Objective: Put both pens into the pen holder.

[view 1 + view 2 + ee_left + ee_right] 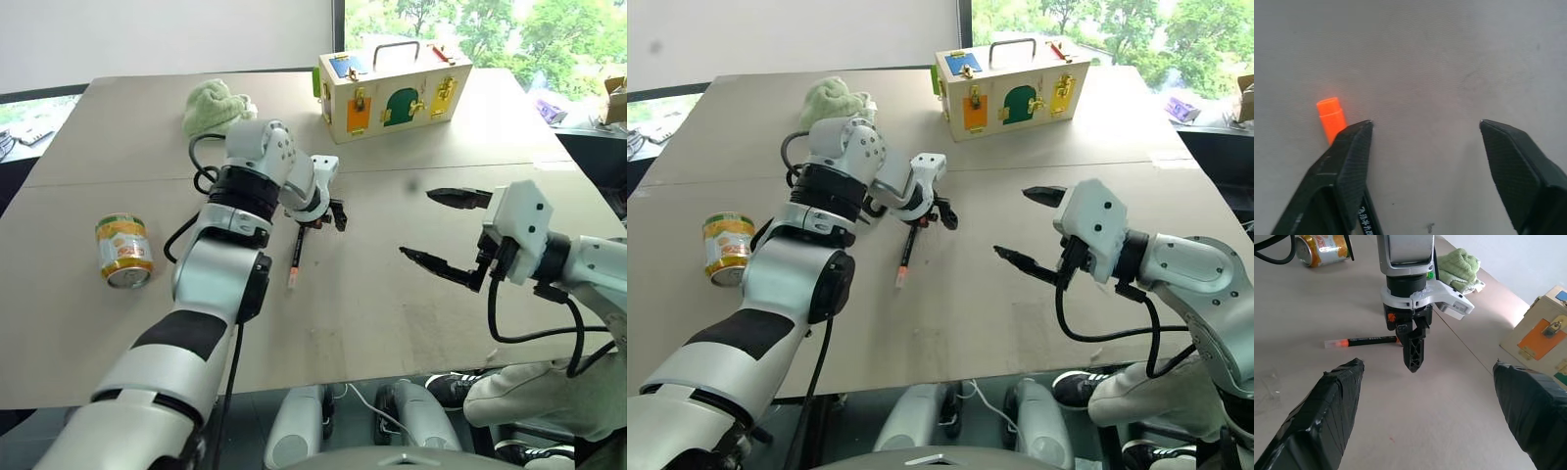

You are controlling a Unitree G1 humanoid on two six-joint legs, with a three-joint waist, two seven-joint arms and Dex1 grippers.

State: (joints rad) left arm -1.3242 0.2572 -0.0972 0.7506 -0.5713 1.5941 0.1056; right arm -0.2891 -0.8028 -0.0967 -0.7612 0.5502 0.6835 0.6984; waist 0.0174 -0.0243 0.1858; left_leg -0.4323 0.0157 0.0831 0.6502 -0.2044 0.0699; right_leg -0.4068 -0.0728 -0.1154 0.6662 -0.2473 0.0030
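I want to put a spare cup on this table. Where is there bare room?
Bare tabletop lies ahead of the open right gripper, toward the wooden latch box, and between the tin can and green cloth. It is crowded around the orange-capped black pen under the open left gripper.

matt table (pixel 411 304), glossy tin can (pixel 124 251), fuzzy cloth (pixel 214 106), wooden box (pixel 392 90)

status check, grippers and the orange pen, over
Left gripper open, low over the orange pen's far end, not gripping. Right gripper open, empty, off to the side. Pen flat on the table; nothing in the way.
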